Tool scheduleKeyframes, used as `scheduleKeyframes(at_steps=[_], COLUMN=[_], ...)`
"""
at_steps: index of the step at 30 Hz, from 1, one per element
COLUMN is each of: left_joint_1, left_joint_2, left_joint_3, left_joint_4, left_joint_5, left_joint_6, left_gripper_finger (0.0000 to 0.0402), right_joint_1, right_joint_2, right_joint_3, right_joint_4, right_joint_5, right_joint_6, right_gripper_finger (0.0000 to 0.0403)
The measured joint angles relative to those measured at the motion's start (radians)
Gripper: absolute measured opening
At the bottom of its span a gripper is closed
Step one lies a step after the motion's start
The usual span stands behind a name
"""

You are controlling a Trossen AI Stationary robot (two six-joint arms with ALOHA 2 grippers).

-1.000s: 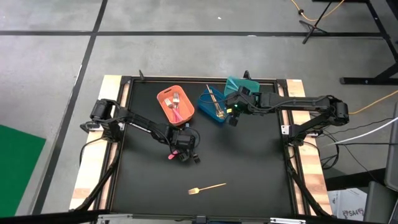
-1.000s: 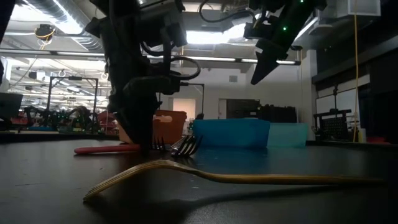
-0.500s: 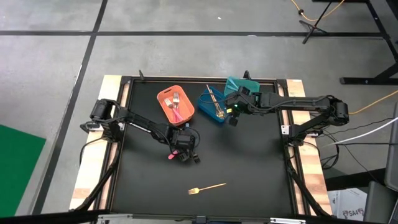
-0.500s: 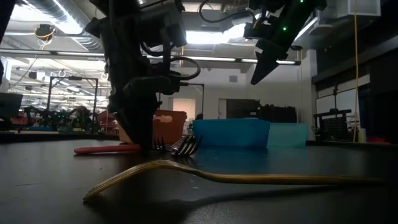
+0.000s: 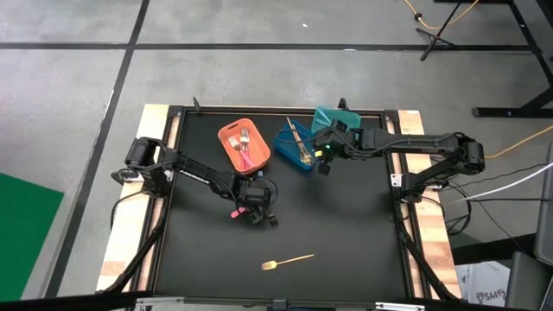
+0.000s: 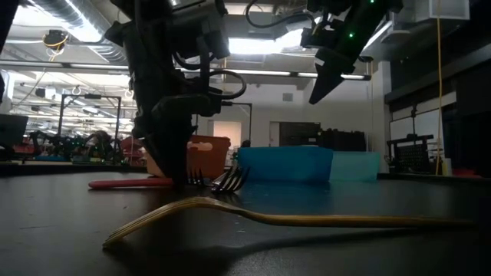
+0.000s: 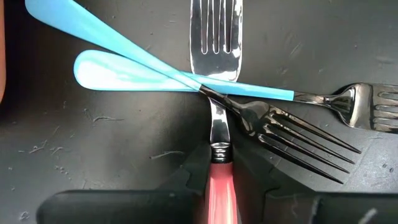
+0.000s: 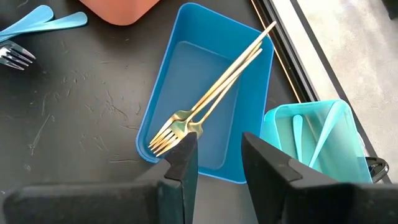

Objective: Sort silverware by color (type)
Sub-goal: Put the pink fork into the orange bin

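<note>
A pink-handled fork (image 7: 217, 186) lies on the black table, its metal neck under two crossed light-blue-handled forks (image 7: 130, 68). My left gripper (image 7: 219, 165) is down at the table's middle (image 5: 253, 207), shut on that pink fork. My right gripper (image 8: 214, 168) hangs open and empty above the near end of the blue bin (image 8: 205, 93), which holds three gold forks (image 8: 205, 106). Another gold fork (image 5: 288, 260) rests alone near the table's near edge. My left gripper pinches the pink fork between its two fingers at the top of the pink handle (image 7: 219, 177), just below the metal neck. The fingers come from above, pointing down, one on each side of the handle. The fork lies flat on the table, its neck beneath the blue forks.
An orange bin (image 5: 244, 145) with pink-handled forks sits at the far left, the blue bin (image 5: 294, 149) beside it and a teal bin (image 8: 317, 143) with light-blue pieces beyond. A raised black rim (image 5: 177, 155) frames the table.
</note>
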State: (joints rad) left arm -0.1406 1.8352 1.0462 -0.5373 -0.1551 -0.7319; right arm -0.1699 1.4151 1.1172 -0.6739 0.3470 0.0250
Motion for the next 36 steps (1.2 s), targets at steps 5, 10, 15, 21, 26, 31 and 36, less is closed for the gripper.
scheduleKeyframes(at_steps=[5,10,15,21,26,31,36], left_joint_1=[0.0,0.0,0.0,0.0,0.001,0.003,0.005], left_joint_2=[-0.007,-0.015,-0.031,-0.071,-0.099,-0.109,-0.11], left_joint_3=[-0.001,-0.002,-0.005,-0.005,-0.005,-0.004,-0.003], left_joint_4=[-0.006,-0.024,-0.046,-0.112,-0.188,-0.259,-0.326], left_joint_5=[0.0,0.004,0.027,0.07,0.17,0.326,0.472], left_joint_6=[0.001,0.001,0.001,0.001,0.001,0.026,0.099], left_gripper_finger=[0.004,0.0039,0.004,0.004,0.004,0.004,0.0041], right_joint_1=[0.0,0.0,0.0,-0.001,-0.001,-0.001,-0.001], right_joint_2=[0.0,0.0,0.0,0.0,0.0,0.0,0.0], right_joint_3=[0.0,0.0,0.0,0.0,0.001,0.001,0.001], right_joint_4=[0.0,0.0,0.0,0.001,0.004,0.023,0.028], right_joint_5=[0.0,0.0,0.0,0.0,0.0,0.0,0.0], right_joint_6=[0.0,0.0,0.0,0.0,0.0,0.0,0.0], right_gripper_finger=[0.0111,0.0111,0.0111,0.0111,0.0111,0.0111,0.0111])
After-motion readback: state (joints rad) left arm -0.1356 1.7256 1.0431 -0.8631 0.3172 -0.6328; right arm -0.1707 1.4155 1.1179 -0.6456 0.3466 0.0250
